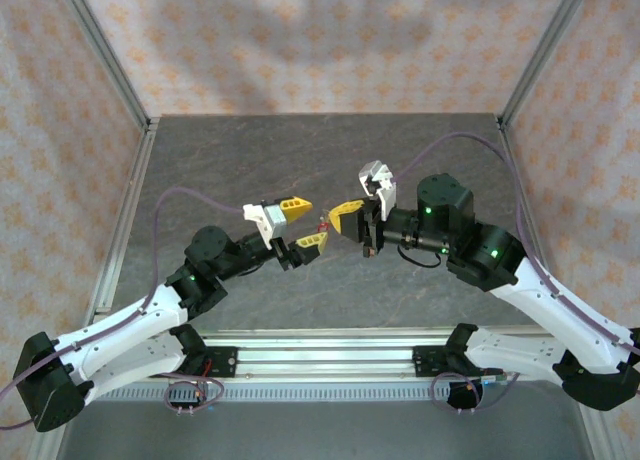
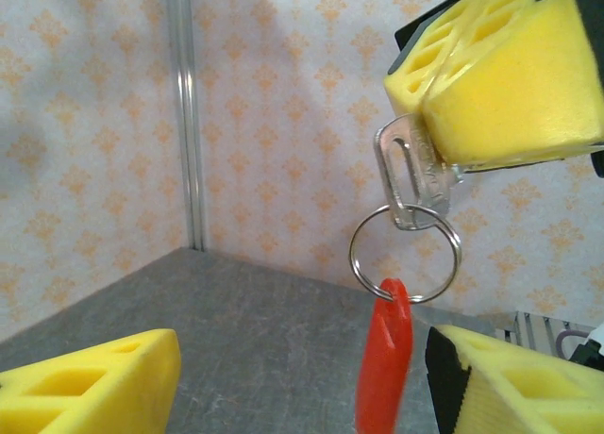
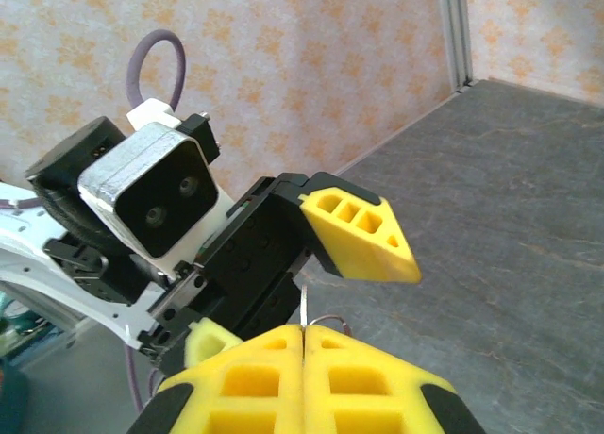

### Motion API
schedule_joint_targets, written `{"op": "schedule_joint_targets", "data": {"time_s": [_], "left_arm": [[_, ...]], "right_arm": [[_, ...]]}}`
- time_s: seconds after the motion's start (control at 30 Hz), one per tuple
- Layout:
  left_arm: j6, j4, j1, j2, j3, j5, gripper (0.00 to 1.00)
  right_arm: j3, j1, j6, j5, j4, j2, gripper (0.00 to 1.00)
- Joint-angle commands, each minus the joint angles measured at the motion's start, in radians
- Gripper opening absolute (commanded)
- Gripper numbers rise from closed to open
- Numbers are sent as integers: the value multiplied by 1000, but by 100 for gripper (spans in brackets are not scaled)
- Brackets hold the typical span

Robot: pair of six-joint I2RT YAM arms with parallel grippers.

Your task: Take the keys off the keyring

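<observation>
My right gripper [image 1: 346, 218] is shut on a small silvery key [image 2: 408, 173], held up above the table. From the key hangs a thin metal ring [image 2: 406, 257] carrying the red keyring piece [image 2: 384, 358]. In the top view the keyring [image 1: 322, 223] shows as a red speck between the two arms. My left gripper [image 1: 303, 227] is open, its yellow fingers [image 2: 104, 387] standing either side of the red piece, which hangs free nearer the right-hand finger. In the right wrist view the key's edge [image 3: 304, 302] sticks out of my shut right gripper [image 3: 304, 335].
The dark grey table [image 1: 250, 170] is walled by patterned panels with metal posts [image 2: 184, 113] at the corners. Both arms meet over the table's middle, gripper to gripper, and the left wrist camera housing [image 3: 156, 203] sits close to the right fingers.
</observation>
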Motion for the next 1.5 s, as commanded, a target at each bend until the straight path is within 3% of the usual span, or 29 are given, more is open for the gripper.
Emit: {"op": "schedule_joint_targets", "data": {"time_s": [0.0,0.43,0.63,0.93,1.17,1.37,1.47], "left_arm": [[41,59,-6,8,34,-22,70],[116,132,-67,42,53,-104,70],[132,126,-70,52,76,-106,62],[93,122,-70,37,65,-49,68],[98,71,-69,28,86,-31,47],[104,77,-69,39,96,-37,39],[104,81,-70,52,103,-28,27]], "right_arm": [[11,-7,46,-46,64,-4,0],[-3,-6,84,-61,97,-1,0],[-5,-7,87,-65,108,-1,0],[-8,-10,86,-62,100,-7,0],[-12,-11,99,-73,117,-11,0],[-19,-11,111,-90,134,-12,0],[-18,-11,114,-86,137,-14,0]]}}
